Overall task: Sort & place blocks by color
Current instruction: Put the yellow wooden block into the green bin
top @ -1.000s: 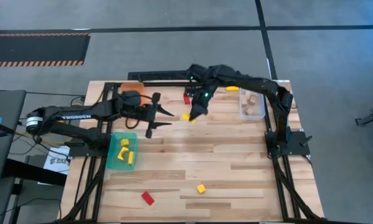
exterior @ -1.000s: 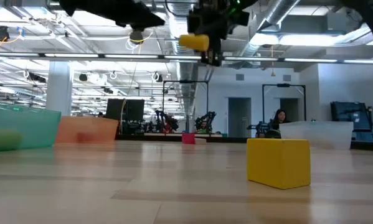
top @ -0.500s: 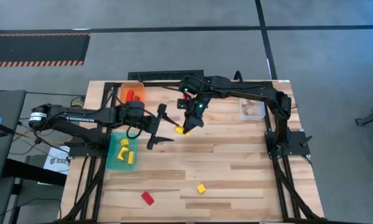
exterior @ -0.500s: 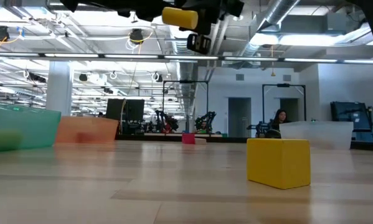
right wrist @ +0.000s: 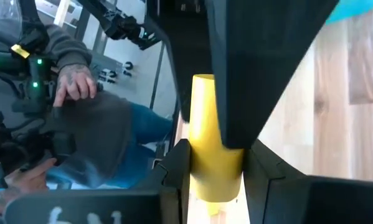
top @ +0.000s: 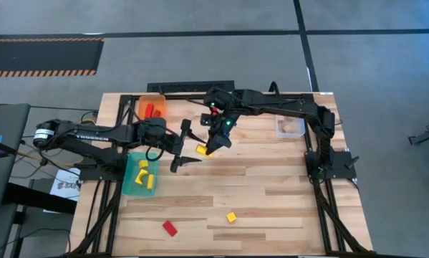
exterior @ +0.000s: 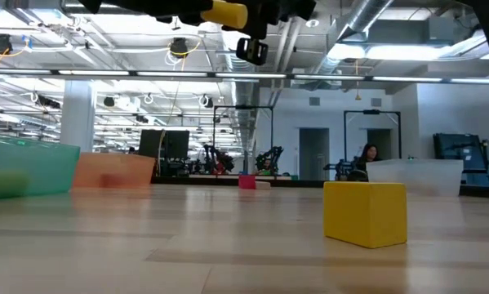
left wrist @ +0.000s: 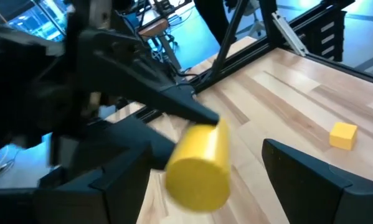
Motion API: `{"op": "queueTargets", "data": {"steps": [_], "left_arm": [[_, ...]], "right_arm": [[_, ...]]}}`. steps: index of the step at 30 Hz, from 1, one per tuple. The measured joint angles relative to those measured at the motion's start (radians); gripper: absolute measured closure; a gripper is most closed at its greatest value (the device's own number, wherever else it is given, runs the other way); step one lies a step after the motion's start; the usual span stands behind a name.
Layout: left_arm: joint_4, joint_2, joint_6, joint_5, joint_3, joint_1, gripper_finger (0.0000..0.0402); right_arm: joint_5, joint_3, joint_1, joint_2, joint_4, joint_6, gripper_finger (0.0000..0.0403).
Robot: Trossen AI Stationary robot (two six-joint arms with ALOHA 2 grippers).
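Left to right: my left fingers [top: 188,147] are standing spread beside the translucent teal bin [top: 140,174], waiting to receive; my right fingers [top: 209,145] are clenching the yellow wooden cylinder [top: 201,150] aloft above the table [top: 271,186] for handover.

Low view: both arms cut off by top edge, only part of the yellow cylinder [exterior: 224,14] shows. Teal bin [exterior: 24,167] at left edge cropped, contents a green blur. Orange bin [exterior: 113,170] contents an unreadable red smear. Right wrist view: cylinder's middle hidden by a dark finger [right wrist: 261,68]; person's hand [right wrist: 74,81] upper left, head cut off. High view: clear bin [top: 290,126] partly under right arm, contents too small to tell.
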Motion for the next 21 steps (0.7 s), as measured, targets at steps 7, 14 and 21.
{"op": "queueTargets", "data": {"steps": [7, 14, 21], "left_arm": [[0.037, 0.016, -0.001, -0.005, 0.0, -0.033, 0.0114], [0.027, 0.016, 0.004, -0.025, 0.0, -0.032, 0.0187], [0.026, 0.016, -0.011, -0.014, 0.0, -0.032, 0.0295]], "right_arm": [[0.002, 0.001, 0.001, 0.001, 0.039, 0.026, 0.0301], [-0.001, 0.001, 0.007, 0.001, 0.037, 0.028, 0.0301], [-0.005, 0.001, 0.023, 0.001, 0.034, 0.028, 0.0301]]}}
